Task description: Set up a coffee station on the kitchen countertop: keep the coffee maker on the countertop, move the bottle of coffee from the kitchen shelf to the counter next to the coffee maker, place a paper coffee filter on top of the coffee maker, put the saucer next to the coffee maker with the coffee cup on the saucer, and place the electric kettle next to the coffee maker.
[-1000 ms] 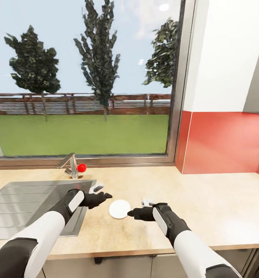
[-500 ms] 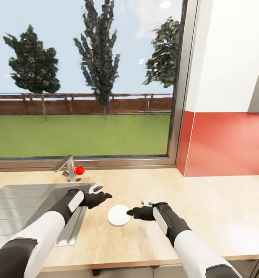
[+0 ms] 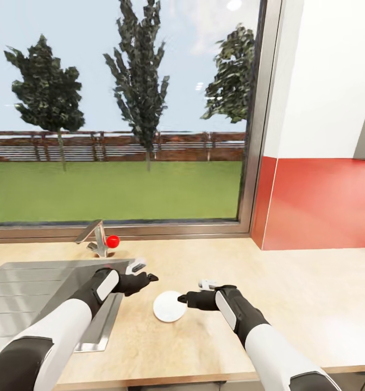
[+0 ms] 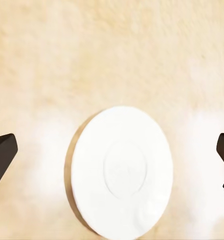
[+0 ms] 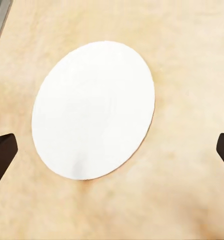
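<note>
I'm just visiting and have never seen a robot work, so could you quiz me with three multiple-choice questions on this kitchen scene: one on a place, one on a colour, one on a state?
1. Where is the small flat round white saucer?
A. in the steel sink
B. on the light tan wood-grain countertop
C. on the window sill

2. What colour is the knob by the tap?
A. red
B. blue
C. green

3. The right gripper is:
A. clamped on a cup
B. open beside the saucer
C. holding a kettle

Answers: 1 B, it lies flat on the wood; 2 A, plainly red; 3 B, its fingers are spread in the right wrist view, the saucer showing between them, not gripped.
</note>
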